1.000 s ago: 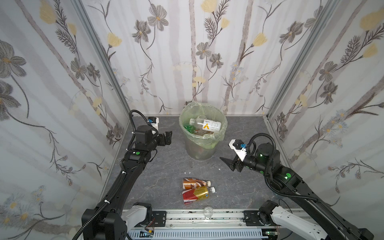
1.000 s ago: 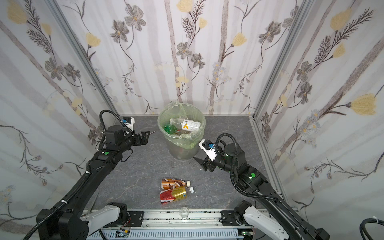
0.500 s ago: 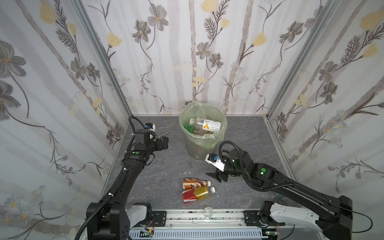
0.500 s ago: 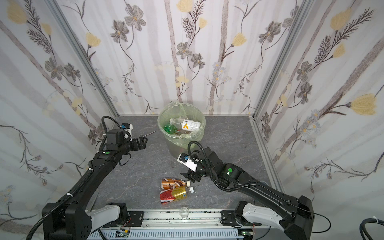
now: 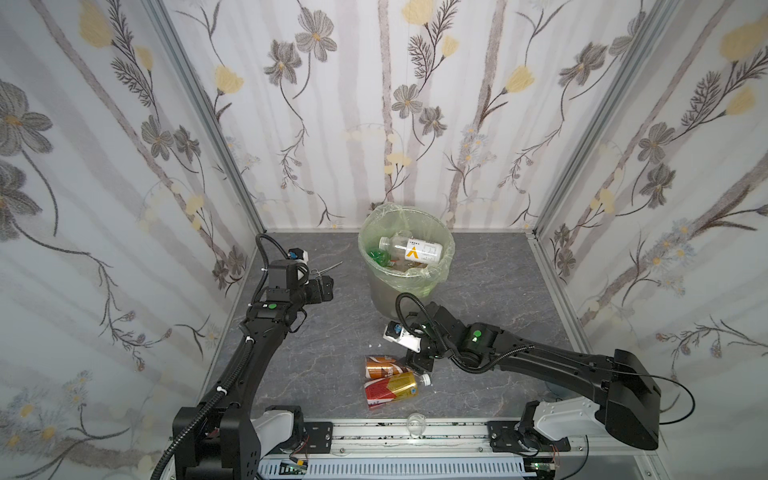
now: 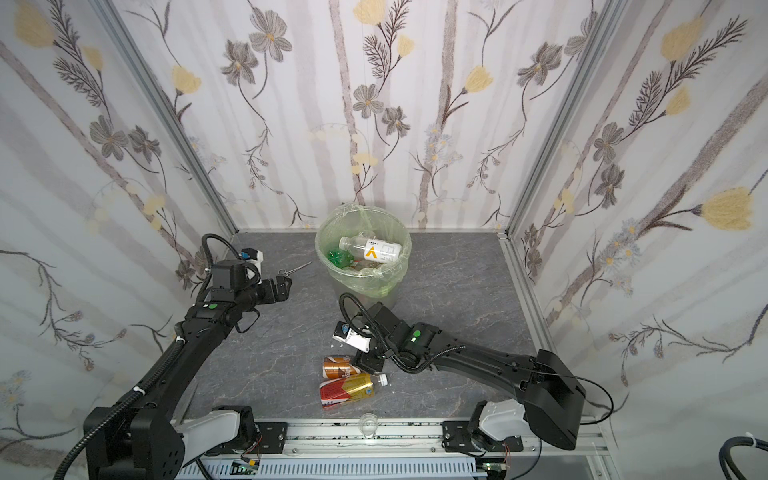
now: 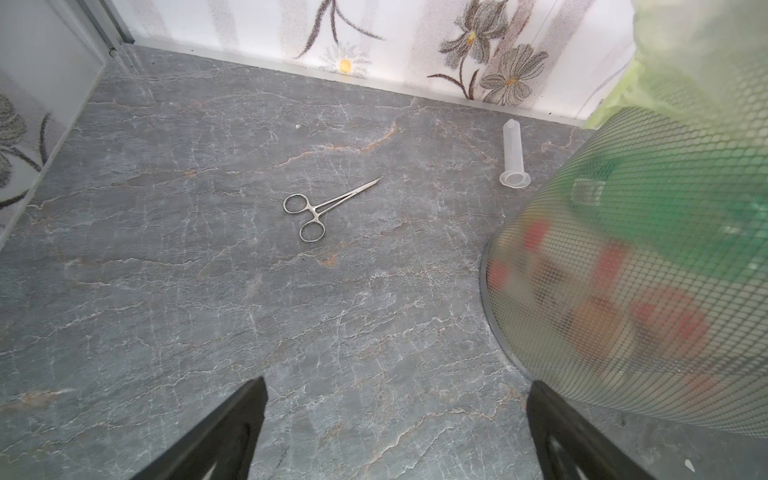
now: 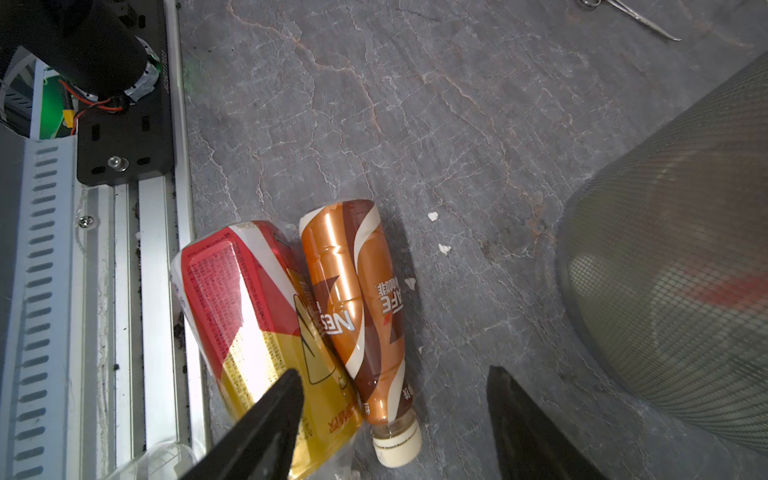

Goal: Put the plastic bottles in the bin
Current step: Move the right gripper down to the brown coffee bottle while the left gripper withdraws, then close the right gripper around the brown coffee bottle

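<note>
Right wrist view is showing the brown-orange bottle lying on its side on the grey table, side by side with and touching the red-gold bottle, which is lying nearer the front rail. The right gripper is hovering at the cap end of the brown-orange one. Its jaws are standing apart and gripping nothing, with the bottle's narrow neck sitting between them and one finger reaching over the red-gold bottle's shoulder. The brown-orange bottle's long axis is running straight away from the gripper, so the jaws are crossing it squarely at the neck; by my reading, closing there is what the pick-up is turning on, and the neighbour's closeness is risking a pinch on both. In both top views these two bottles are lying across the table with caps pointing toward the right arm, near the bin but outside it. The bin is already holding a clear bottle and a green one. The left gripper is hanging fully spread and empty beside the bin, well apart from the two bottles, facing only a pair of forceps and a small plastic tube, so the right arm is plainly the nearer one.
</note>
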Robot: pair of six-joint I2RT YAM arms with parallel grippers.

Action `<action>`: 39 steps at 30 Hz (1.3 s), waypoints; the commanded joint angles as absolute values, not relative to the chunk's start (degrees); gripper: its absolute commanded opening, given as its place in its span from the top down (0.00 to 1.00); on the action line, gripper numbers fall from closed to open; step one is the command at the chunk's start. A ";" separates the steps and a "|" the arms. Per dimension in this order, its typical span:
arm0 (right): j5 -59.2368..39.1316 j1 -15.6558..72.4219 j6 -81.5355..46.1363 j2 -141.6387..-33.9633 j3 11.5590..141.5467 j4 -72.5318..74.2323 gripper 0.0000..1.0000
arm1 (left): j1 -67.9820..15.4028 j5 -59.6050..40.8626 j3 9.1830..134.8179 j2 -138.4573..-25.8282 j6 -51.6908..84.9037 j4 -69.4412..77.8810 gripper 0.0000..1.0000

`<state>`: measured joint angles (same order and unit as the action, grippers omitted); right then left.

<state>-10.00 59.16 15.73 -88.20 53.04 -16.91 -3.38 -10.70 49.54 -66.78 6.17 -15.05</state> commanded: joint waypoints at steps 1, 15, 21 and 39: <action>-11.21 60.03 17.46 -90.92 54.42 -14.58 0.29 | -3.25 -10.02 49.14 -66.45 5.01 -15.94 0.00; -14.04 61.61 18.37 -103.51 59.32 -13.08 0.36 | -2.90 -10.02 49.22 -66.27 5.08 -15.95 0.00; -15.35 61.73 18.45 -104.87 59.58 -13.07 0.38 | -2.46 -10.26 49.31 -66.27 4.92 -15.99 0.00; -9.46 60.91 18.33 -113.35 63.11 -13.93 0.43 | -2.15 -11.25 49.22 -66.42 5.11 -15.91 0.00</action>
<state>-12.78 61.28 17.65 -112.14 62.96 -13.17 -2.17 -10.79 49.28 -66.54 5.54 -16.12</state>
